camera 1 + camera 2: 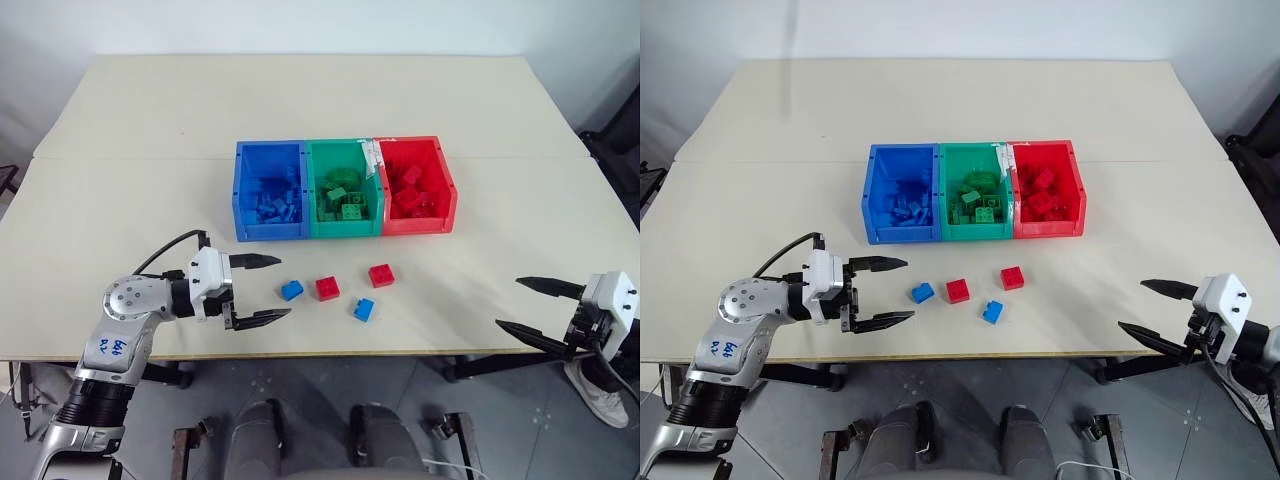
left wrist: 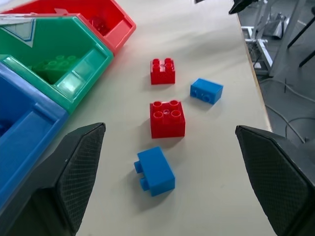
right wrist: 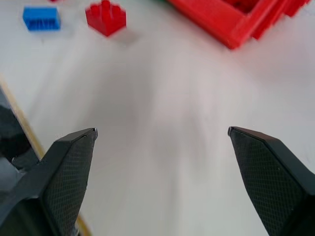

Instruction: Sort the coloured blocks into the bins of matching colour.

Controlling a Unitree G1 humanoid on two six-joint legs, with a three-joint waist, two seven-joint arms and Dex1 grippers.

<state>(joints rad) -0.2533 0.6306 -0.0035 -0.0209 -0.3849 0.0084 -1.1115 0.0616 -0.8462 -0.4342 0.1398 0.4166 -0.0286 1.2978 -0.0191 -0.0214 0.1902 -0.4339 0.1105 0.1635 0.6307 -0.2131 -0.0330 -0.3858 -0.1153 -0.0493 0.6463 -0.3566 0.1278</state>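
Two red blocks (image 1: 327,288) and two blue blocks (image 1: 292,290) lie near the counter's (image 1: 150,130) front edge before the bins (image 1: 343,229), left hand (image 1: 256,289) and right hand (image 1: 528,306) both wide open, empty.

Four loose blocks lie on the counter (image 1: 120,200): two red blocks (image 1: 327,288) (image 1: 381,275) and two blue blocks (image 1: 292,290) (image 1: 364,309). Three bins stand joined in a row: one blue bin (image 1: 268,233), one green bin (image 1: 345,228), one red bin (image 1: 418,224). Two grippers are over the counter: the left gripper (image 1: 258,291) and the right gripper (image 1: 520,305).
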